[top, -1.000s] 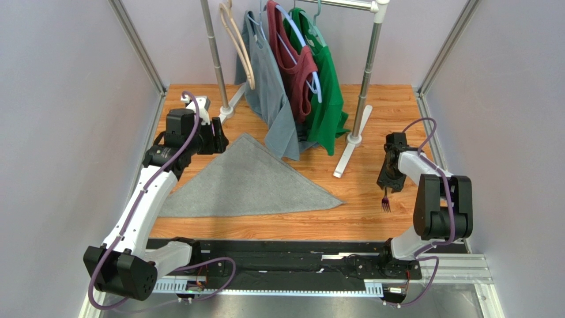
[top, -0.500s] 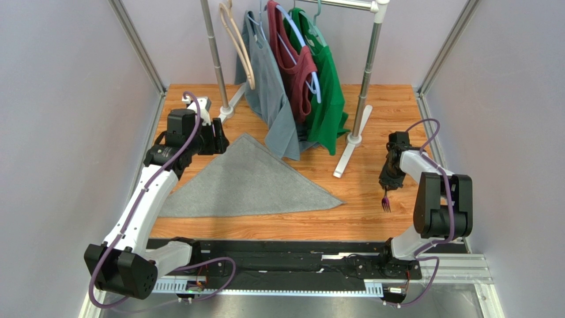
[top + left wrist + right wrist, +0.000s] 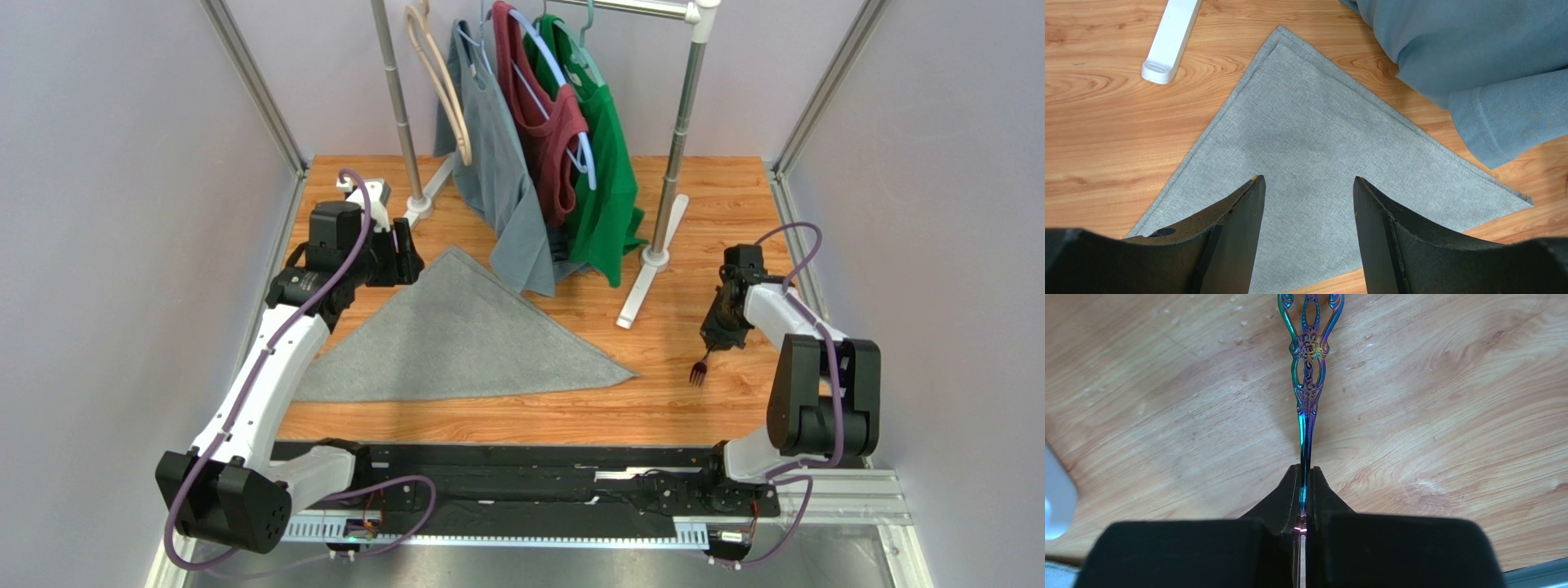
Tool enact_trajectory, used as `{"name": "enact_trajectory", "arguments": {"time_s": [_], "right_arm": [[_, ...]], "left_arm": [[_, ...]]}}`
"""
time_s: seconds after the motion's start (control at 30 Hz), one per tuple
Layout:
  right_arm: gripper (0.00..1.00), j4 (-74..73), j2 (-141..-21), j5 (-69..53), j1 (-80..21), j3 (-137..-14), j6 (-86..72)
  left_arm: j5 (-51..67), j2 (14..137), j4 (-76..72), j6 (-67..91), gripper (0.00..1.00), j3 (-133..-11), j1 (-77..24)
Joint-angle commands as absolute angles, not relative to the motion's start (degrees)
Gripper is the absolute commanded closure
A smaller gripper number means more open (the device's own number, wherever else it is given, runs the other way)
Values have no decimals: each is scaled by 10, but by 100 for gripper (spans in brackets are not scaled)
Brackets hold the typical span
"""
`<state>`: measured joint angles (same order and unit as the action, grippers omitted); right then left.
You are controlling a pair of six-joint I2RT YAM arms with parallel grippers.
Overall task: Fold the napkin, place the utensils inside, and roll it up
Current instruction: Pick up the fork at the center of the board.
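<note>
Left gripper [image 3: 1306, 187]: fingers spread wide, holding nothing, above the napkin [image 3: 460, 333]. The napkin lies flat as a folded triangle, extending toward 3 o'clock. Right gripper [image 3: 719, 337]: fingers clamped on the fork [image 3: 700, 365], tines toward 7 o'clock.

No text, label, brand or number can be read in any view. Fork [image 3: 1308, 395], upper centre of the right wrist view: the handle has only scroll ornament, no lettering.
</note>
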<state>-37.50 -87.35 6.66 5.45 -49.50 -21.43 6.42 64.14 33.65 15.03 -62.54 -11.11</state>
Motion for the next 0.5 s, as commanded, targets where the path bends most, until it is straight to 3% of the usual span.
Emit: {"name": "enact_trajectory", "arguments": {"time_s": [0.0, 0.23, 0.47], "right_arm": [[100, -392, -808, 41, 59, -508, -214], [100, -424, -739, -26, 54, -512, -230], [100, -439, -705, -58, -135, -529, -276]], "left_arm": [[71, 628, 328, 143, 36, -626, -109], [73, 623, 326, 146, 36, -626, -109], [82, 620, 325, 150, 36, -625, -109]]}}
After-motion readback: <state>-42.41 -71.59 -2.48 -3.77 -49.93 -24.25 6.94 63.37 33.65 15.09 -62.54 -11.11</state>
